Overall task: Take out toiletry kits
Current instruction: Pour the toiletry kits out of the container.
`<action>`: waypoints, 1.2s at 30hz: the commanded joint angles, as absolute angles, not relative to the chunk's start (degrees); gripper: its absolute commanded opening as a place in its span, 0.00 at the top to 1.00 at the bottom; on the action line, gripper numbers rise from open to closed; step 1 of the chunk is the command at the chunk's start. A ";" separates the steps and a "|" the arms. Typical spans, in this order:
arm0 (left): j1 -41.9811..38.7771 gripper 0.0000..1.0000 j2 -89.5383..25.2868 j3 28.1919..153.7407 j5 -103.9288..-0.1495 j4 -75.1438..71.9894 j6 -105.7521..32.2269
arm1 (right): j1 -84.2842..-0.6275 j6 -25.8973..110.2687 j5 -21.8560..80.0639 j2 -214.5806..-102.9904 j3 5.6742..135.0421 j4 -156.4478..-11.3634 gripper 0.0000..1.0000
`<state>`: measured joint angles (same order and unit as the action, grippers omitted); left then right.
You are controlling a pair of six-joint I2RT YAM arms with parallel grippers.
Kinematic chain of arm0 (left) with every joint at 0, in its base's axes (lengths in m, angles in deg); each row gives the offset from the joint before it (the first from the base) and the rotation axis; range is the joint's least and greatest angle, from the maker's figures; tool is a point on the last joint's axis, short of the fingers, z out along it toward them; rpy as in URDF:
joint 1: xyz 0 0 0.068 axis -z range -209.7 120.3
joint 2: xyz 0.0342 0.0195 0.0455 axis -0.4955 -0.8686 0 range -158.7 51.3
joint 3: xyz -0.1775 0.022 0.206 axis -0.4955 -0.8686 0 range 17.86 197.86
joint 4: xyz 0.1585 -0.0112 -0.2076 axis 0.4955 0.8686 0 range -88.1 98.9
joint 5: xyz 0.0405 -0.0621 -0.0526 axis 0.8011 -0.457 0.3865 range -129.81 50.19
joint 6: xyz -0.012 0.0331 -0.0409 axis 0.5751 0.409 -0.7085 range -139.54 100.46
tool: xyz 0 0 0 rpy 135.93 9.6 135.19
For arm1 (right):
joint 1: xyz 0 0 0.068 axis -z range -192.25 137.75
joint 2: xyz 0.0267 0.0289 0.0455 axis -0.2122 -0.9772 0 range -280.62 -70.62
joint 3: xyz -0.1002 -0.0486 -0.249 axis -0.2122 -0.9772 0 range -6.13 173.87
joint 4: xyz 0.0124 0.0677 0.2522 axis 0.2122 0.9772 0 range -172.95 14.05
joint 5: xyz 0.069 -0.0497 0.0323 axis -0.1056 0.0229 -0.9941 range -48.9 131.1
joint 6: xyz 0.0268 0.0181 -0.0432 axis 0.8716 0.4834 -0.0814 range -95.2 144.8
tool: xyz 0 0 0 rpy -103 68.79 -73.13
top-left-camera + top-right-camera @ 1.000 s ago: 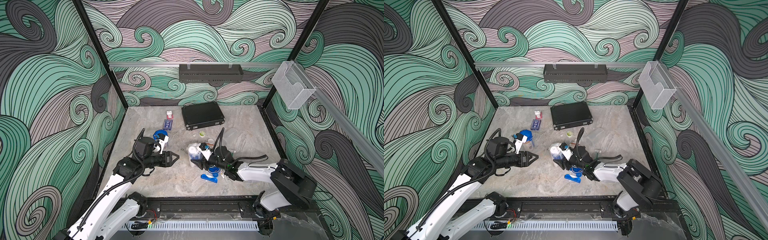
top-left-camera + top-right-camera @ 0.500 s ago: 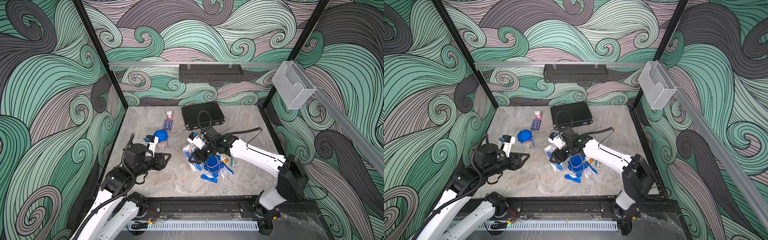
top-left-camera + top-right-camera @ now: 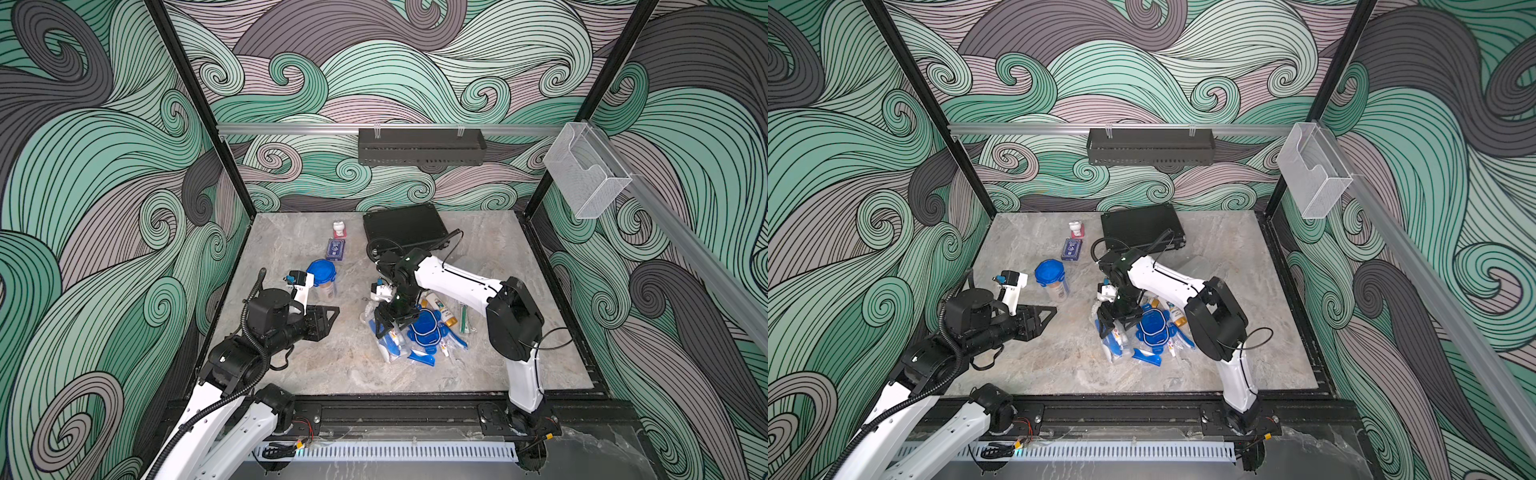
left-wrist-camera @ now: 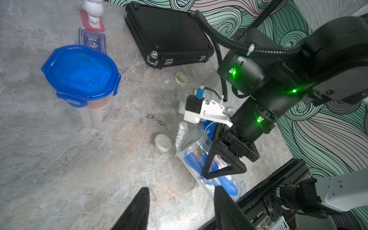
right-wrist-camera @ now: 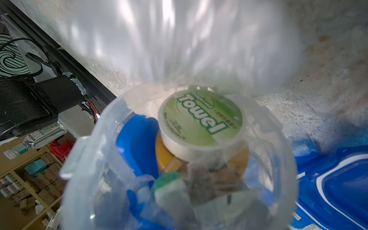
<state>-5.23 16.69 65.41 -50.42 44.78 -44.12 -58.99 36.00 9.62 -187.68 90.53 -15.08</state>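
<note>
Clear container [image 4: 188,148] open, lying on table [image 4: 79,169] under right tool [image 3: 392,326], grip cannot tell; left tool [image 4: 180,192] wide, empty, apart.

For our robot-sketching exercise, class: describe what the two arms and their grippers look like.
The left arm and right arm have white shell links joined by black cylindrical joints, with black ribbed cable hoses. The left gripper and right gripper have black triangular open-frame fingers. White wrist camera brackets carry blue plugs; green lights glow on the right arm.
</note>
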 commanded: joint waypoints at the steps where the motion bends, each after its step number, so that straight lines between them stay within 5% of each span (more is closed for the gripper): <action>1: -5.63 0.47 17.47 66.58 -49.90 45.78 -43.41 | -58.77 37.70 4.14 -188.65 95.14 -7.50 0.51; 15: -5.57 0.46 16.12 65.59 -56.93 43.05 -43.71 | -54.66 53.89 -11.06 -189.99 94.86 -16.27 0.49; 19: -5.61 0.40 13.99 66.19 -59.96 41.53 -43.63 | -53.92 71.65 -16.89 -185.89 86.39 -37.61 0.48; 22: -5.62 0.39 13.08 66.97 -60.15 41.26 -43.71 | -53.75 92.20 -17.73 -181.65 75.32 -66.50 0.49; 28: -5.62 0.39 13.36 67.24 -57.77 42.29 -43.71 | -53.45 120.30 -11.99 -178.27 62.30 -105.11 0.51; 36: -5.62 0.39 14.70 66.90 -54.17 43.30 -43.52 | -53.70 142.49 -0.35 -180.31 53.28 -138.44 0.50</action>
